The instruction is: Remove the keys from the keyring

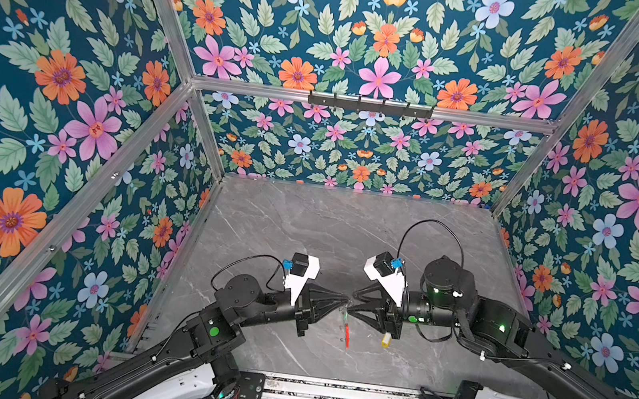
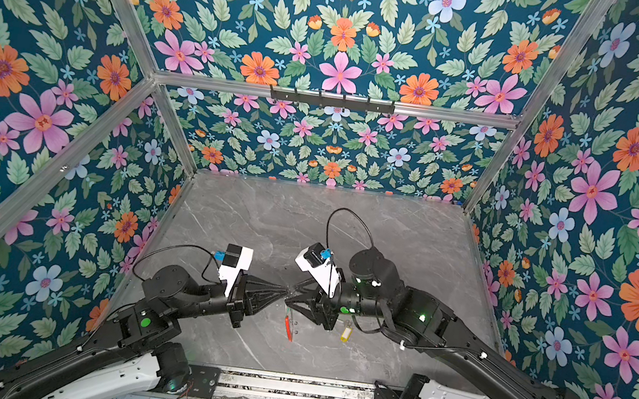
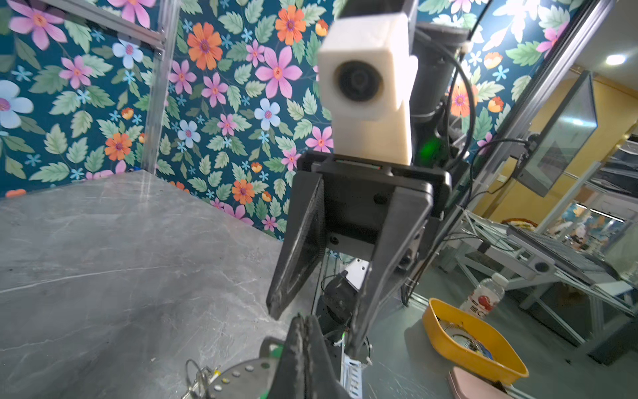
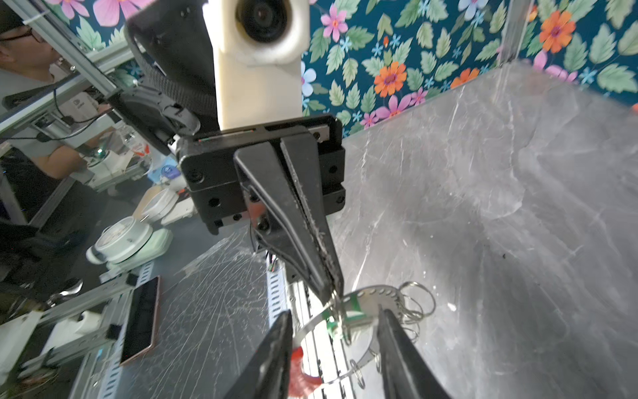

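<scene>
The keyring, a flat grey ring with holes along its rim, hangs in the air over the table's front middle. It has a red sleeve and several wire loops. My left gripper is shut on the keyring's rim, right where a green tag sits. My right gripper is open, one finger on each side of the ring, apart from it. In both top views the two grippers meet tip to tip, with the red sleeve hanging below. A key with a yellow tag lies on the table under my right gripper.
A black hook rack runs along the back wall. Floral walls close the grey marble table on three sides. A metal rail lines the front edge. Outside the cell stand a yellow bowl and a bottle.
</scene>
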`<action>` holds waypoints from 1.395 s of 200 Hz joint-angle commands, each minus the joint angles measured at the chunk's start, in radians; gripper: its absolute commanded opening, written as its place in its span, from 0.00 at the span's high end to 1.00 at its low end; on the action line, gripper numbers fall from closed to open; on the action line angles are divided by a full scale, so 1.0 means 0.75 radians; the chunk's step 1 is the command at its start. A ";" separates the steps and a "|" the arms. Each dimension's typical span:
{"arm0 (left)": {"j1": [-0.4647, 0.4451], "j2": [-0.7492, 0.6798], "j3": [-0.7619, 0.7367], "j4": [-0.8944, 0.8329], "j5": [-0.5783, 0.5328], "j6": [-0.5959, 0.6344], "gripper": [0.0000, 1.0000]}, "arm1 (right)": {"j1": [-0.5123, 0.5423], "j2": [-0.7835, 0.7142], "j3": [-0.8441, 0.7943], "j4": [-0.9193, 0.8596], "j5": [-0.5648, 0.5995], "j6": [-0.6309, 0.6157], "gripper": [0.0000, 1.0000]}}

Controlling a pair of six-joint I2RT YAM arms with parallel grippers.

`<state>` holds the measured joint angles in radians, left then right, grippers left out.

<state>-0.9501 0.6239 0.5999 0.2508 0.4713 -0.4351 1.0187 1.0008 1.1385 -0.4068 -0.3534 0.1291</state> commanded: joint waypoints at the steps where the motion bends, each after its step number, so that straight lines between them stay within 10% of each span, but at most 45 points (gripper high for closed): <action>1: 0.000 -0.014 -0.017 0.163 -0.115 -0.002 1.00 | 0.002 -0.061 -0.090 0.250 0.119 0.010 0.53; 162: 0.025 0.086 -0.010 0.281 0.040 0.042 1.00 | 0.002 -0.040 -0.346 0.655 0.136 0.030 0.47; 279: 0.135 0.123 -0.027 0.347 0.159 -0.021 1.00 | 0.001 -0.009 -0.301 0.525 0.066 -0.024 0.97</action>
<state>-0.8558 0.7109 0.5789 0.4530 0.5579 -0.4416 1.0187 0.9806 0.8944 -0.0032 -0.2760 0.1307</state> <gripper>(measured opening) 0.050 0.078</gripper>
